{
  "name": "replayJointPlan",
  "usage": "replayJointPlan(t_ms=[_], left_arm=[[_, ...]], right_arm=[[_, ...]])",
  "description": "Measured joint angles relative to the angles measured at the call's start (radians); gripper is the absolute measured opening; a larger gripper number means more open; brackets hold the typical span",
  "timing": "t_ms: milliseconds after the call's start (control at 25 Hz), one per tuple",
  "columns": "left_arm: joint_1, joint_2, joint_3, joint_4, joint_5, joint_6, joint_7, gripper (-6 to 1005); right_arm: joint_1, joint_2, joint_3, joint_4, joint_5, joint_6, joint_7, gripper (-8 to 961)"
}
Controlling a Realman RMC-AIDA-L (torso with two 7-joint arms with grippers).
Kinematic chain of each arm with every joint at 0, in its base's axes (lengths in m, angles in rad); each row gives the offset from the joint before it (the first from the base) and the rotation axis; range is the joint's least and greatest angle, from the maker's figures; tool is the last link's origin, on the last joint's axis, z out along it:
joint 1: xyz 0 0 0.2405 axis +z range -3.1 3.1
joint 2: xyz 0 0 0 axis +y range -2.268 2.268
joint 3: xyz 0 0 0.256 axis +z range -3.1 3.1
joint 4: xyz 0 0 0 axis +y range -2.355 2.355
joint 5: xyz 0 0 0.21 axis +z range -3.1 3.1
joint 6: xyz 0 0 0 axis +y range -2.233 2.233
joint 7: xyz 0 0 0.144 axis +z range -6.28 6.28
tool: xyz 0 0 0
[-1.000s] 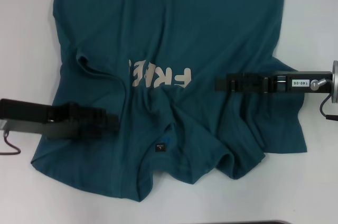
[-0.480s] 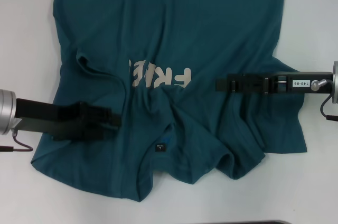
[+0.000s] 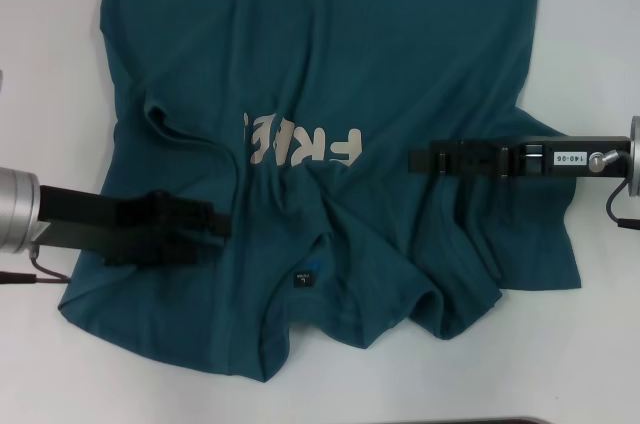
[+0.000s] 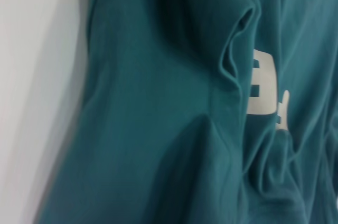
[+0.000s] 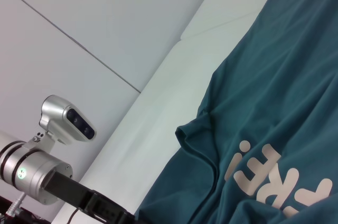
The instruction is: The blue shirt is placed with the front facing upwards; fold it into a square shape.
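The blue shirt (image 3: 330, 54) lies front up on the white table (image 3: 50, 74), collar and dark neck label (image 3: 303, 281) toward me. Its pale letters (image 3: 305, 147) are partly swallowed by wrinkles bunched across the chest. My left gripper (image 3: 222, 229) reaches in from the left, over the shirt's left shoulder area beside the collar. My right gripper (image 3: 412, 159) hovers over the shirt's right side, level with the letters. The left wrist view shows a raised fold (image 4: 235, 49) in the cloth next to the letters (image 4: 261, 89). The right wrist view shows the shirt (image 5: 285, 76) and the left arm (image 5: 47, 171) beyond it.
Bare white table lies on both sides of the shirt and along the near edge (image 3: 560, 364). The shirt's hem runs out of the head view at the top. A cable (image 3: 30, 274) hangs by the left arm.
My left arm has slid further right over the shirt, toward the collar. The right arm and the shirt have not moved.
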State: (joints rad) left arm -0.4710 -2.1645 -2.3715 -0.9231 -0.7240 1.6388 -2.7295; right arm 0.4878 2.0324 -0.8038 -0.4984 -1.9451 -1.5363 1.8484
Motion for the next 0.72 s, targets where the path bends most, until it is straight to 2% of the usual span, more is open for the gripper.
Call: replayJointPlan(t_ms=[200, 720], left_arm=[[-0.004, 0.000, 0.046, 0.003, -0.006, -0.038, -0.017, 528], [-0.013, -0.006, 0.057, 0.008, -0.059, -0.062, -0.016, 507]], right_arm=[[0.000, 0.000, 0.000, 0.002, 0.000, 0.003, 0.000, 941], [0.000, 0.000, 0.000, 0.003, 0.000, 0.007, 0.000, 942]])
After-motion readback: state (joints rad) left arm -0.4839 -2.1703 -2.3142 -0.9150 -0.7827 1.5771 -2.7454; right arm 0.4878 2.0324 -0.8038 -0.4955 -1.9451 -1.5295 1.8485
